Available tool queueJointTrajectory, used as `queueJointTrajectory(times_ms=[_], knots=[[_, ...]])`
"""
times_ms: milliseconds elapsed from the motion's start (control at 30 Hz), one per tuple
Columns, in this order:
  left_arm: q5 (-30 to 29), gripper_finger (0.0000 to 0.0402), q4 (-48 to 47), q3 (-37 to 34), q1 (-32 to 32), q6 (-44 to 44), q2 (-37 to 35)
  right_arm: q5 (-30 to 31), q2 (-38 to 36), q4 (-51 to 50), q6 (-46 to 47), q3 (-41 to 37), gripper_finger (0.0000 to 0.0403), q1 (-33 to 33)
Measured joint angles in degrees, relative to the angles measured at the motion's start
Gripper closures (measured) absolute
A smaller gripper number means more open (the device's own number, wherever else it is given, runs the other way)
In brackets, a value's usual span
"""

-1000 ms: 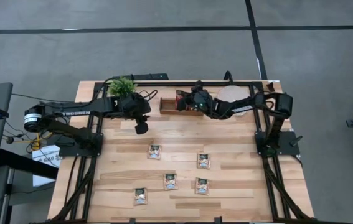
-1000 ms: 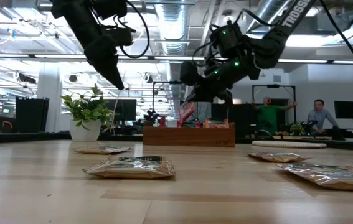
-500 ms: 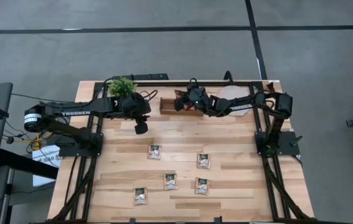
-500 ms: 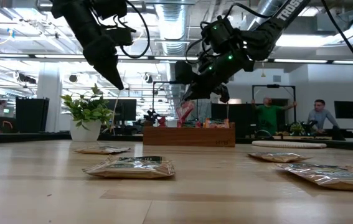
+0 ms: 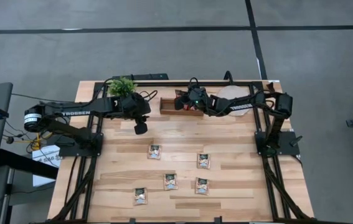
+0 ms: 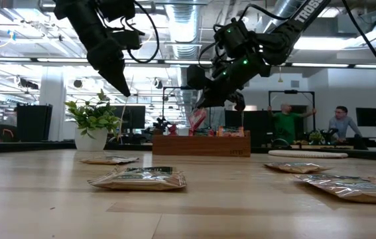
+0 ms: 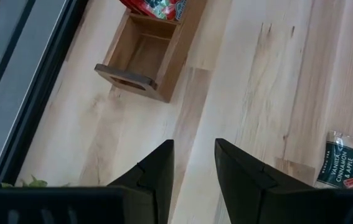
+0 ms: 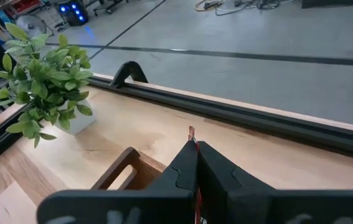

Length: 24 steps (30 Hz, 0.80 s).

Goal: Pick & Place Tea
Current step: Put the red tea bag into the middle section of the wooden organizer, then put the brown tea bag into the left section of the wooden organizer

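Above the long wooden tray at the table's far edge, the right gripper is seen pinched shut on a thin red sachet, whose upper edge pokes up between the closed fingers in the right wrist view. Compared with a second ago, that gripper has been carried a little farther toward the tray's left end; over the last half second almost nothing has shifted. The left gripper hangs in the same spot as before, just left of the tray and above bare planks, its two dark fingers parted with nothing between them.

Five flat square sachets are counted lying loose on the pale, striped wooden table: one nearest the left gripper, one to its right, two side by side nearer the front, and one at the front left. Each shows a dark label with a light picture. More red sachets stand in a tray compartment beside an open one. One leafy potted plant and one round pale disc are set along the far edge.
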Motion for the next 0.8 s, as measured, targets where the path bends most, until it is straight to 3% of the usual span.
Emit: queueJointTrajectory(times_ms=[267, 567, 800], knots=[[-0.2, 0.0291, 0.0, 0.0, 0.0, 0.1, 0.0, -0.1, 0.0, 0.0, 0.1, 0.0, 0.0401, 0.0], [-0.3, 0.0291, 0.0, 0.0, 0.0, 0.1, 0.0, -0.1, 0.0, 0.0, 0.6, 0.0, 0.0336, 0.0], [-0.3, 0.0291, 0.0, 0.0, 0.0, 0.1, 0.0, -0.2, 0.0, 0.1, 0.6, 0.0, 0.0324, 0.0]])
